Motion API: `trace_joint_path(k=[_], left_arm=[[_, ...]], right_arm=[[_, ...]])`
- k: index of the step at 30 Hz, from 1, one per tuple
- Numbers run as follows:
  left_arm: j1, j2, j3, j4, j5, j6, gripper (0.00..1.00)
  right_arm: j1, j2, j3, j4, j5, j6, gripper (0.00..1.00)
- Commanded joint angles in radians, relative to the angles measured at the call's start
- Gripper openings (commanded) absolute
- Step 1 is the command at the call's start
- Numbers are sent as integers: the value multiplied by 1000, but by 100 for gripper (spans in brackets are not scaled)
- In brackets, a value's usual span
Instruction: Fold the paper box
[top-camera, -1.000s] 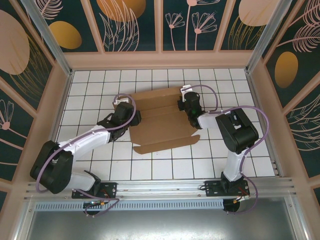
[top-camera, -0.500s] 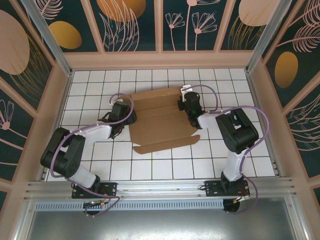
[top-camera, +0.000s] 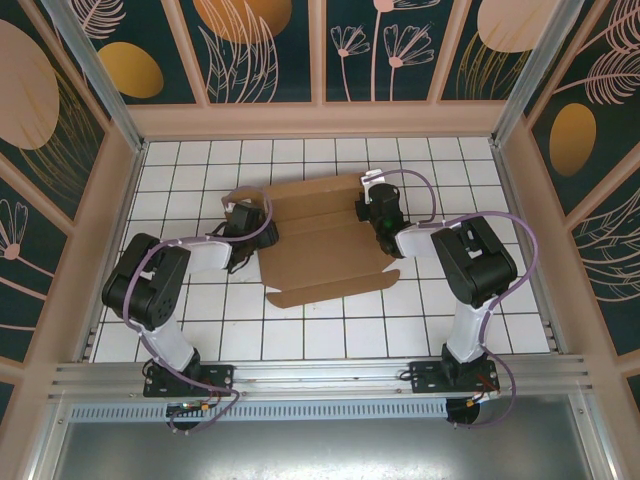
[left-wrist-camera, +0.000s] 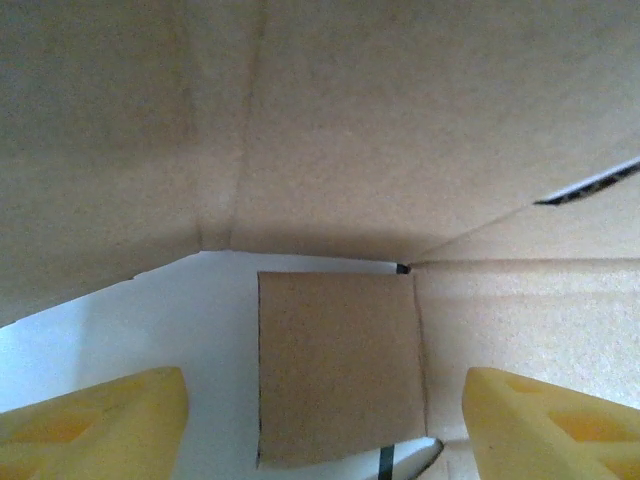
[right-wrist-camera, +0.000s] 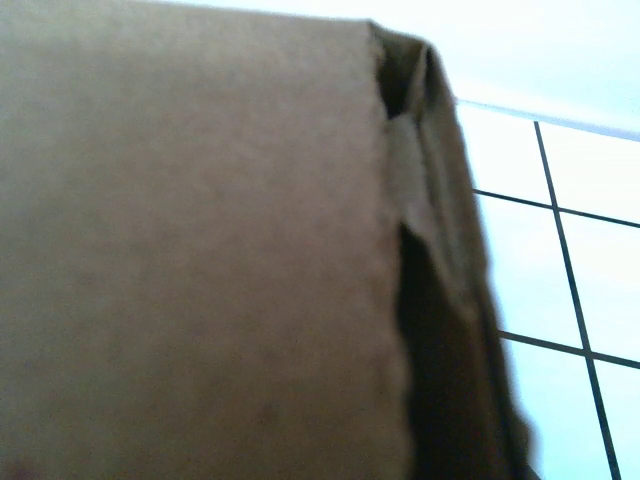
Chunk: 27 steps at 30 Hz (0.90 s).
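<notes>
The paper box (top-camera: 320, 245) is a brown cardboard sheet lying partly folded in the middle of the white tiled table. My left gripper (top-camera: 247, 228) is at its left edge, jaws open. In the left wrist view the yellow fingertips (left-wrist-camera: 95, 420) stand wide apart around a small flat flap (left-wrist-camera: 335, 365), with a raised panel (left-wrist-camera: 400, 130) of the box above. My right gripper (top-camera: 381, 215) rests on the box's right side. In the right wrist view a cardboard face (right-wrist-camera: 190, 250) hides the fingers, with a folded wall (right-wrist-camera: 440, 250) at its right edge.
The tiled table (top-camera: 330, 335) has free room in front of the box and to both sides. Wooden walls (top-camera: 320, 120) enclose the back and sides. An aluminium rail (top-camera: 320, 375) with both arm bases runs along the near edge.
The left arm's elbow has drawn back toward its base, its gripper staying at the box's left edge with jaws opened wider. A small flap there now stands up. The right arm has not moved.
</notes>
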Motion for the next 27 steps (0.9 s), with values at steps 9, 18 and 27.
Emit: trace_joint_path(k=[9,18,27], left_arm=[[6,-17,-13,181,178,-22,63],[6,1,-6,227,247,-42,62],[2,66,39,239,302,-61,60]], right_arm=[[-4,40,25,-24,-11,-15,0],[-2,44,29,-30,-16,-18,0],[-3,53,38,-37,-19,-22,0]])
